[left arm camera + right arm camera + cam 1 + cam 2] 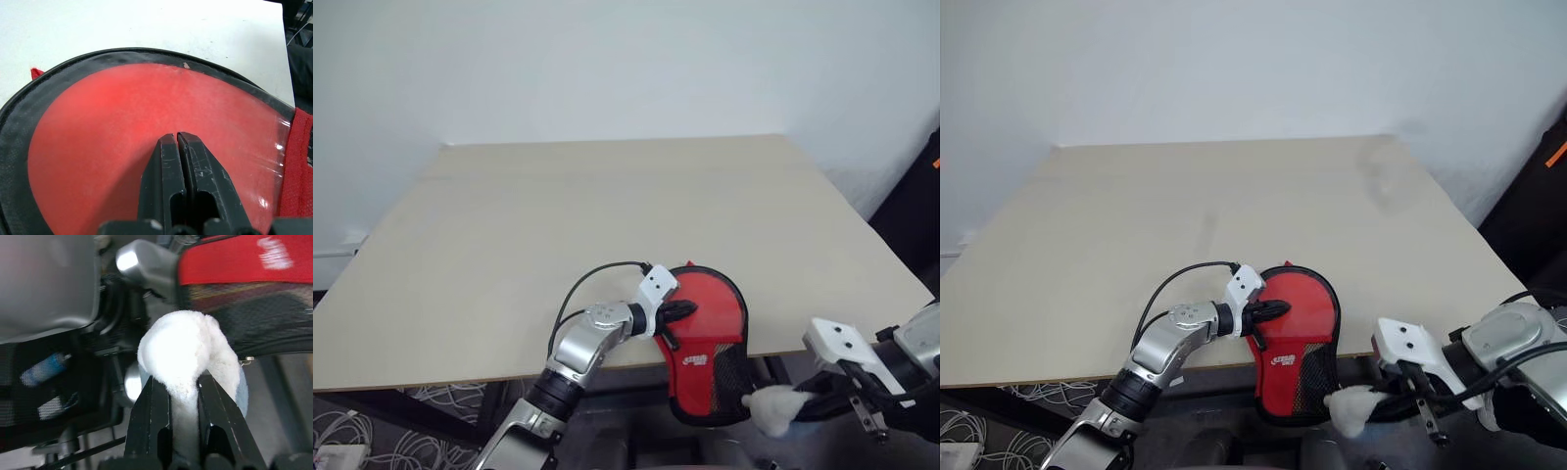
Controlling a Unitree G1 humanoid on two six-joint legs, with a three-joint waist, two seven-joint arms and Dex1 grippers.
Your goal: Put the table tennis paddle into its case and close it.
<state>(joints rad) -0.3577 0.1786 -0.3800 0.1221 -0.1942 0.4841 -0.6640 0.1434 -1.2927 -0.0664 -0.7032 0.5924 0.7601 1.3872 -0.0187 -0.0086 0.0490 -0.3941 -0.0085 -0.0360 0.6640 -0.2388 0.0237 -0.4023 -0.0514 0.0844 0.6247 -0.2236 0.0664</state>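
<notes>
The counter (607,215) is a wide pale board, bare over nearly all its top, with open room behind and to both sides of the case (710,343); the wall rises just past its far edge. The case lies at the near edge, toward the robot's right; its round end rests on the board, and its narrower mesh end hangs past the edge, out over the gap below.

Through the clear side of the case a round red face shows, filling the rounded part inside the black fabric rim; whether that is the paddle or a red insert I cannot tell, and no handle can be made out.

The left hand (677,311) lies on the clear side of the case near the counter's edge; in the left wrist view its two black fingers (164,176) are pressed together, tips on the plastic, holding nothing.

The right hand (1386,399) hangs above board level and off the near edge, to the right of the case's overhanging end; its fingers are closed on a white fluffy tuft (188,355), which sits just beside the mesh end of the case.
</notes>
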